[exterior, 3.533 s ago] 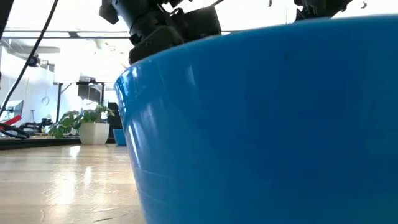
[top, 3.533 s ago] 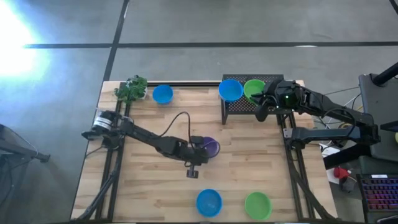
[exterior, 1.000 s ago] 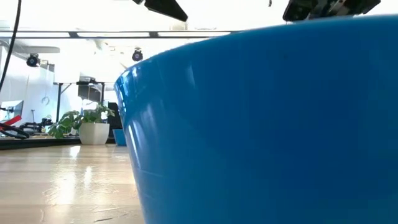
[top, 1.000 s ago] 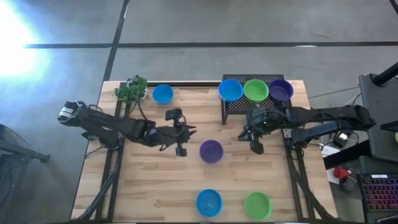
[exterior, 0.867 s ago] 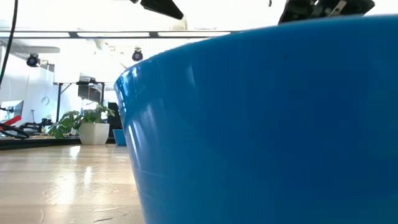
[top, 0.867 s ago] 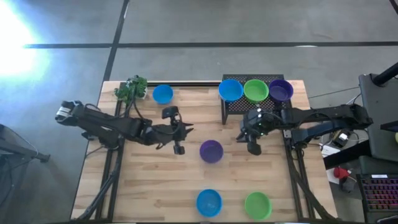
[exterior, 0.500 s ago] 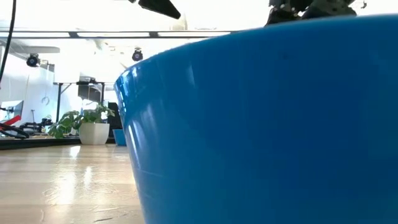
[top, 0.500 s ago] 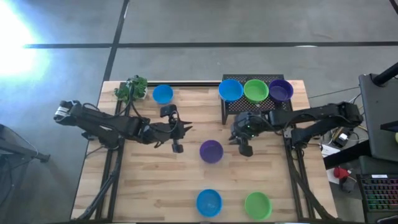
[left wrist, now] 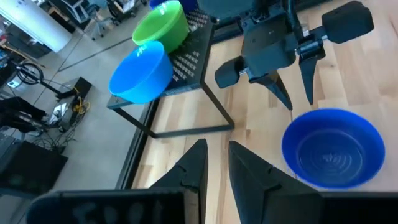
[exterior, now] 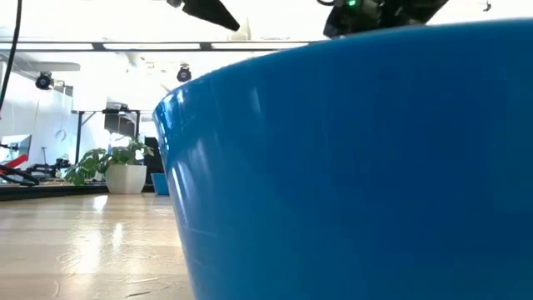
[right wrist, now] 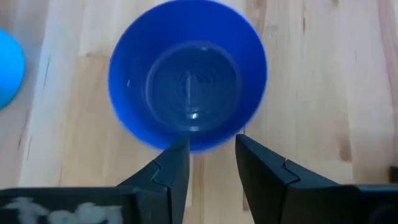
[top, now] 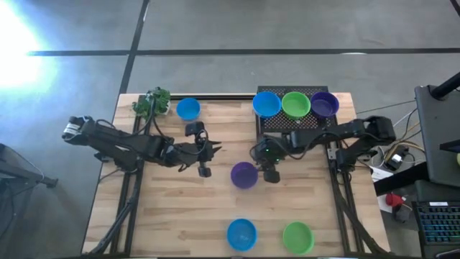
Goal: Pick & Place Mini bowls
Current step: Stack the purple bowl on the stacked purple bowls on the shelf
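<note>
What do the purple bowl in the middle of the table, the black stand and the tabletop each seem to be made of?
Purple bowl: likely glossy plastic, with a light glint inside.
Black stand: probably dark metal, with a perforated mesh top.
Tabletop: pale wood, showing plank seams and grain.

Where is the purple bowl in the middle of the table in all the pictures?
High view: the purple bowl sits mid-table, just left of the right gripper.
Low view: not visible; a big blue bowl blocks nearly everything.
Left wrist view: at the lower right, looking blue, under the right gripper.
Right wrist view: fills the middle, also looking blue.
Shared landmark: the black rack holding bowls.
</note>
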Controlling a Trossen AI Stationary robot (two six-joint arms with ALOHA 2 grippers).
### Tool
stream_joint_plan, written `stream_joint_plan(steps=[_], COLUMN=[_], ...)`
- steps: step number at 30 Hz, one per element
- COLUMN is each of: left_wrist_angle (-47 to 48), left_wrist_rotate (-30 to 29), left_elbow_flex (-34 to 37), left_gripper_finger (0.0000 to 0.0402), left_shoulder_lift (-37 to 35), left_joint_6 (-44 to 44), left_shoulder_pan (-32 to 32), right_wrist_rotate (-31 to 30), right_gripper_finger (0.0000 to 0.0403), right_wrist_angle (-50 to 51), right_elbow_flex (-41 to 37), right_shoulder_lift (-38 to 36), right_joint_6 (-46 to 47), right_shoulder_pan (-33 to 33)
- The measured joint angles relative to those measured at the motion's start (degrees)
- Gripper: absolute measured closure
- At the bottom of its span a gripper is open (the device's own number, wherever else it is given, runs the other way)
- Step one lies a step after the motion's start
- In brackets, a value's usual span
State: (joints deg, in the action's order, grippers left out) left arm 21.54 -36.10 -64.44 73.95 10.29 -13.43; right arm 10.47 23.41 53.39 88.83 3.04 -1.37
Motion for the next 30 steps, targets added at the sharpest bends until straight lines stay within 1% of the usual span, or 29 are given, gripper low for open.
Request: stream_joint_plan(steps=[4,10,12,17,23,30], left_wrist_angle=[0.0,0.0,0.0,0.1,0.2,0.1], left_wrist_rotate=[0.0,0.0,0.0,0.0,0.0,0.0], left_elbow_flex=[0.6,1.1,1.1,1.1,1.1,1.1], left_gripper_finger=[0.0342,0.0342,0.0342,0.0342,0.0342,0.0342], left_shoulder_lift=[0.0,0.0,0.0,0.0,0.0,0.0], left_joint_6=[-0.9,-1.0,-1.0,-1.0,-0.9,-0.9], left_shoulder_pan=[0.0,0.0,0.0,0.0,0.0,0.0], right_wrist_rotate=[0.0,-0.3,-2.5,-10.7,-10.5,-10.4], right_gripper_finger=[0.0287,0.0297,0.0300,0.0308,0.0316,0.0321], right_wrist_angle=[0.3,3.6,4.7,4.8,3.4,3.0], right_elbow_flex=[2.9,7.0,8.1,9.0,9.0,8.5], right_shoulder_lift=[3.9,7.4,7.9,7.6,8.4,10.1], right_joint_6=[2.9,2.9,2.8,3.2,4.7,4.3], right_shoulder_pan=[0.0,-0.2,-0.1,-0.2,-0.1,-0.2])
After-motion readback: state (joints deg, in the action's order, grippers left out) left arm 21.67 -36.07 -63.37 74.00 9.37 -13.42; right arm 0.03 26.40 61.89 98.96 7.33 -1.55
